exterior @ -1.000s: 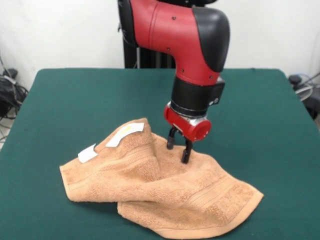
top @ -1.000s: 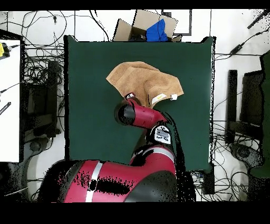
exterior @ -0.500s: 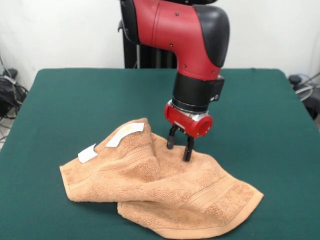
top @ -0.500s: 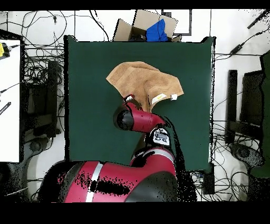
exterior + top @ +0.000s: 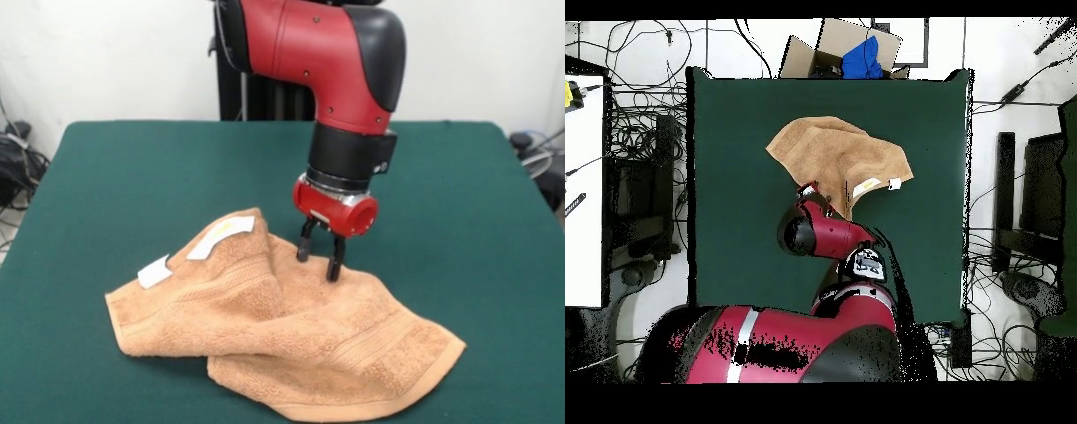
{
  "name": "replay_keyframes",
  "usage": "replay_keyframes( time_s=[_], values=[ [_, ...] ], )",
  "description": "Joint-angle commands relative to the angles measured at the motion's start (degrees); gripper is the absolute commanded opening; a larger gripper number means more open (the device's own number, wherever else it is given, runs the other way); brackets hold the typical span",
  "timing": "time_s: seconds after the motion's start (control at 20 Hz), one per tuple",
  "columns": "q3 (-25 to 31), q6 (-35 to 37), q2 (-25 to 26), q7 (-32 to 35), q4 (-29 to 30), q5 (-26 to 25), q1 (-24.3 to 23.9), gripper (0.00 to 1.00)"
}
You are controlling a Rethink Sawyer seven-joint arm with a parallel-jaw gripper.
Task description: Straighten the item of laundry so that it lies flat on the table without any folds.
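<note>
The item of laundry (image 5: 291, 336), an orange-tan towel, lies bunched on the green table (image 5: 132, 168), with one half folded over the other and a raised ridge down its middle. Two white labels (image 5: 154, 272) show along its left folded edge. My gripper (image 5: 320, 261) points down over the towel's far edge, just right of the ridge. It is open, with both fingertips (image 5: 334, 272) at the cloth surface and nothing held. In the overhead view the towel (image 5: 840, 150) sits in the table's (image 5: 735, 120) upper half, and the arm hides its lower edge and the gripper (image 5: 808, 188).
A cardboard box (image 5: 850, 55) with something blue in it stands beyond the table's top edge in the overhead view. Cables (image 5: 635, 140) lie on the floor all around. A white desk (image 5: 585, 190) stands at the left.
The gripper has stayed almost in place over the towel's far edge. The towel has kept its shape.
</note>
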Motion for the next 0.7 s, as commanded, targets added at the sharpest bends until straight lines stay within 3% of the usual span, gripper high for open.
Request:
replay_keyframes(
  time_s=[0.05,0.2,0.3,0.4,0.5,0.65,0.7],
  values=[
    [11.5,6.6,7.5,8.8,9.3,1.5,2.0,1.0],
    [8.5,6.6,4.7,9.2,9.9,2.5,4.1,1.0],
    [3.2,3.7,3.9,9.5,8.8,3.9,8.0,1.0],
    [1.9,1.8,2.0,9.3,8.9,3.7,7.5,1.0],
    [3.0,4.6,-1.1,7.9,8.7,2.7,3.8,1.0],
    [8.2,15.8,-5.0,0.6,3.8,0.5,-6.9,1.0],
    [8.0,17.6,-5.0,-0.6,1.9,0.7,-8.0,1.0]
  ],
)
